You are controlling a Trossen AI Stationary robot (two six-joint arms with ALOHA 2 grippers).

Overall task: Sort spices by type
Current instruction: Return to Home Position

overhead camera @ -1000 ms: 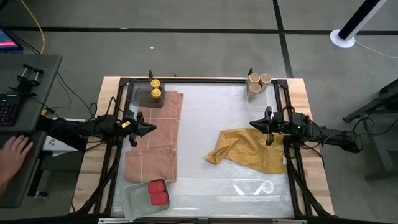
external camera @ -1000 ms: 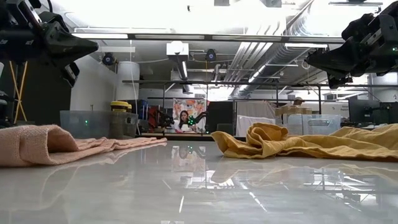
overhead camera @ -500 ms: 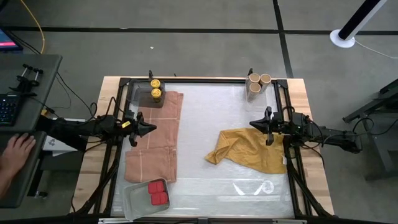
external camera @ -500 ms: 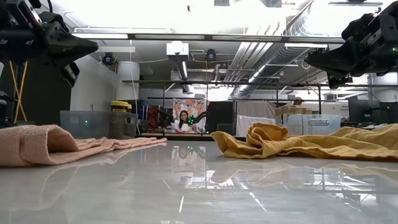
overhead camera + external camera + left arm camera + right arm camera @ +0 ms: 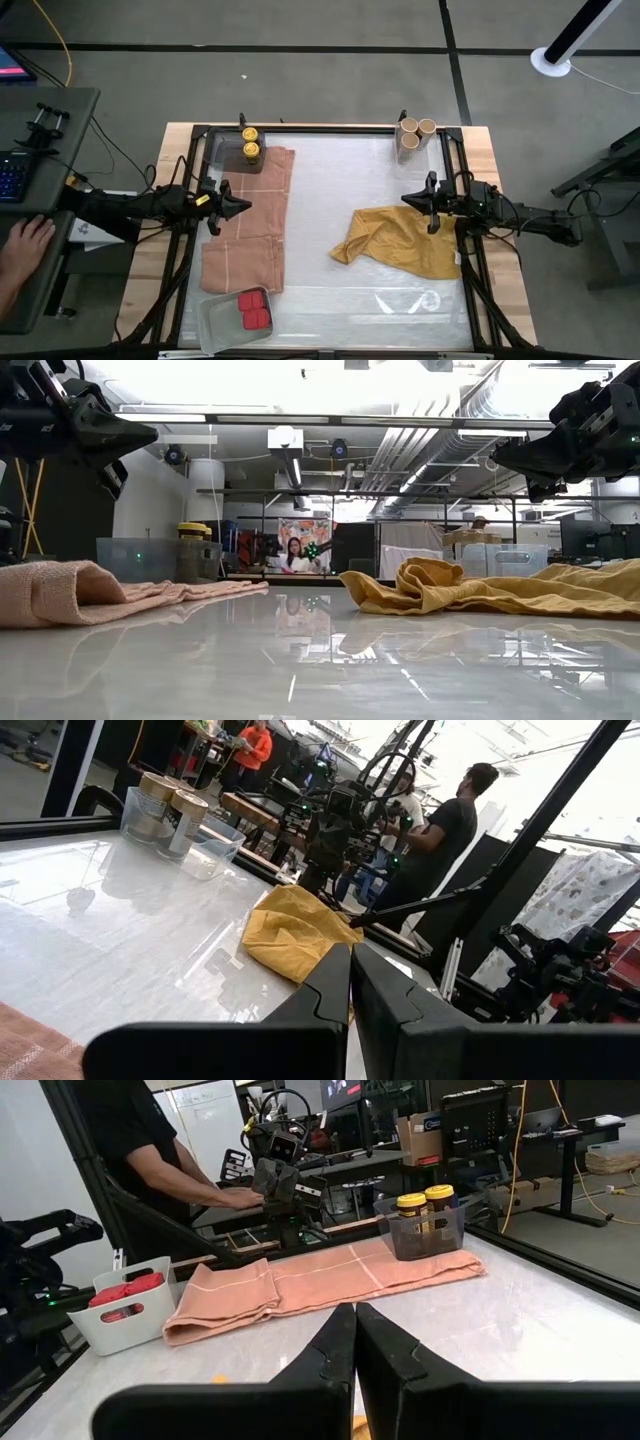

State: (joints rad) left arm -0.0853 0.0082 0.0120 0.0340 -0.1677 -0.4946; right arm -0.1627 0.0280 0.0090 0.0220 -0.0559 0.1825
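Since red tins (image 5: 254,309) lie in grey tray (image 5: 212,322), yellow-capped jars (image 5: 250,142) and tan-topped jars (image 5: 412,132) stand grouped, my left pincer (image 5: 246,207), right pincer (image 5: 405,202) hover at tabletop (image 5: 330,180) sides, closed tight, empty.

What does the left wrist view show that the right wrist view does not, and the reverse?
Left wrist only: tan-topped cylindrical jars in a clear bin. Right wrist only: yellow-capped jars in a dark clear bin, flat red tins in a pale grey bin. Both: the glossy white table, the salmon-pink cloth, people beyond, the left gripper or right gripper shut.
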